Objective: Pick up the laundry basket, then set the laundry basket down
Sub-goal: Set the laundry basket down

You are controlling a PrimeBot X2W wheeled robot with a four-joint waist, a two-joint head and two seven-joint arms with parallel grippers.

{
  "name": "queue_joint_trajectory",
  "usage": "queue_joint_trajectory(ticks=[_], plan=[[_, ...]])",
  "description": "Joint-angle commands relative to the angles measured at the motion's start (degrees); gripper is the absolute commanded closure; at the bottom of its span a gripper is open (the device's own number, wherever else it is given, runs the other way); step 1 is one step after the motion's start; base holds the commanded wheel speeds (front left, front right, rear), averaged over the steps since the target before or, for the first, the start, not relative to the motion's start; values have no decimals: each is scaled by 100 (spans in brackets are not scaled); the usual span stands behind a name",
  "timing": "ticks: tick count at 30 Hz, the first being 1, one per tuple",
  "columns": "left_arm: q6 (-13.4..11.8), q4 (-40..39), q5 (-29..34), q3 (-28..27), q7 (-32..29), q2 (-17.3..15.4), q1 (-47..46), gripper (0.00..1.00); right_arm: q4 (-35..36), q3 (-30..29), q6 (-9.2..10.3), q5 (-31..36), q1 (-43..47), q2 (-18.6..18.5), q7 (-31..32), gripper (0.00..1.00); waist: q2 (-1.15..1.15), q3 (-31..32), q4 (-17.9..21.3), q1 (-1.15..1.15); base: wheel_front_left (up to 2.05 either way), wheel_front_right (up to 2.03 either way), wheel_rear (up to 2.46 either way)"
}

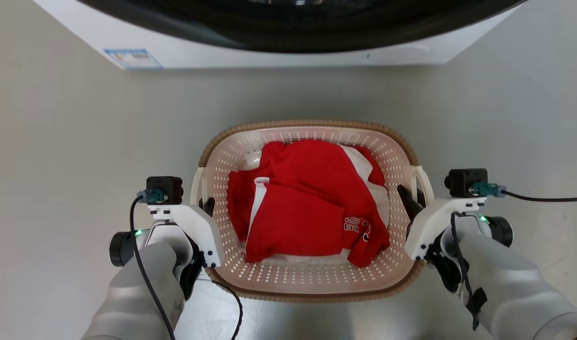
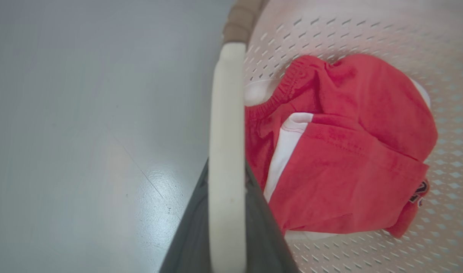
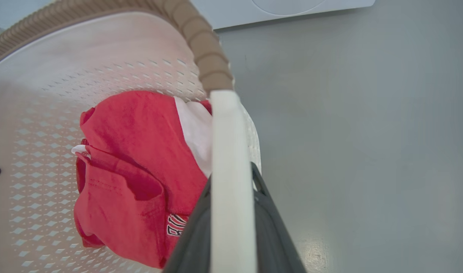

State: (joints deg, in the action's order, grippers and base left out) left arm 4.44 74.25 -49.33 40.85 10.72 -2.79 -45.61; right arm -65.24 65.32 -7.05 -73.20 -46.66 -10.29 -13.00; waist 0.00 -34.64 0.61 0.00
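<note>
so here's what you've got: one cream-white perforated plastic laundry basket (image 1: 312,124) with a brown woven-look rim, sitting dead centre in the head view over the pale grey floor (image 1: 80,141), between your two arms. it's in front of the one white washer (image 1: 279,55) with the dark round door, with a clear strip of floor between them. can't tell from these shots whether the basket is resting on the floor or just off it. it has two white loop handles, one per side. your left gripper (image 1: 204,204) is on the left handle (image 1: 196,185). in the left wrist view that white loop (image 2: 225,151) runs straight up between the two dark fingers (image 2: 189,242), which are pinched in on it from both sides. same deal on the other side: your right gripper (image 1: 413,200) is clamped on the right handle (image 1: 424,182), and the right wrist view shows the loop (image 3: 231,170) sandwiched between its two fingers (image 3: 277,235). inside the basket there's a crumpled heap of red and white clothes (image 1: 312,203) with some lettering on one edge. i can't count how many pieces. one blue label (image 1: 133,58) sits on the washer's front near its left corner.
</note>
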Motion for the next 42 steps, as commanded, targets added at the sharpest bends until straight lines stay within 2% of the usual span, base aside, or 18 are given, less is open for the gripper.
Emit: queue_joint_trajectory(ticks=[1, 9, 19, 35, 36, 37, 38, 39, 40, 41, 42], plan=[[-97, -30, 18, -133, 125, -244, -164, 100, 45, 88, -44, 18, 155, -81, -79, 100, 0, -197, -23, 0, 0, 0, 0], [-144, -30, 41, -144, 308, -223, -443, 100, 107, 8, -44, 125, -81, -141, -193, 100, 0, -726, -72, 0, 0, 0, 0], [-199, -30, 100, -107, 396, -140, -692, 100, 235, -574, -44, 599, -282, -165, -198, 100, 0, -1247, -140, 0, 0, 0, 0], [-192, -84, 182, -224, 427, -68, -877, 100, 248, -1256, -44, 1215, -192, -164, -199, 100, 0, -1631, -225, 0, 0, 0, 0], [-194, -86, 200, -236, 427, -71, -877, 94, 238, -1285, -44, 1236, -185, -155, -199, 100, 0, -1631, -228, 0, 0, 0, 0], [-194, -86, 200, -236, 427, -71, -877, 94, 238, -1285, -44, 1236, -185, -155, -199, 100, 0, -1631, -228, 0, 0, 0, 0], [-197, -87, 216, -247, 427, -71, -875, 68, 219, -1319, -44, 1251, -178, -146, -199, 96, 0, -1629, -231, 0, 0, 0, 0], [-203, -86, 234, -254, 427, -71, -871, 33, 193, -1346, -44, 1266, -172, -135, -199, 69, 0, -1626, -233, 0, 0, 0, 0], [-209, -83, 257, -252, 427, -71, -868, 0, 166, -1366, -44, 1280, -168, -120, -199, 20, 0, -1626, -235, 0, 0, 0, 0], [-210, -82, 272, -257, 427, -70, -868, 0, 143, -1380, -44, 1287, -165, -104, -199, 0, 0, -1625, -238, 0, 0, 0, 0], [-208, -80, 281, -267, 427, -70, -867, 0, 121, -1388, -44, 1290, -165, -88, -199, 0, 0, -1624, -239, 0, 0, 0, 0]])
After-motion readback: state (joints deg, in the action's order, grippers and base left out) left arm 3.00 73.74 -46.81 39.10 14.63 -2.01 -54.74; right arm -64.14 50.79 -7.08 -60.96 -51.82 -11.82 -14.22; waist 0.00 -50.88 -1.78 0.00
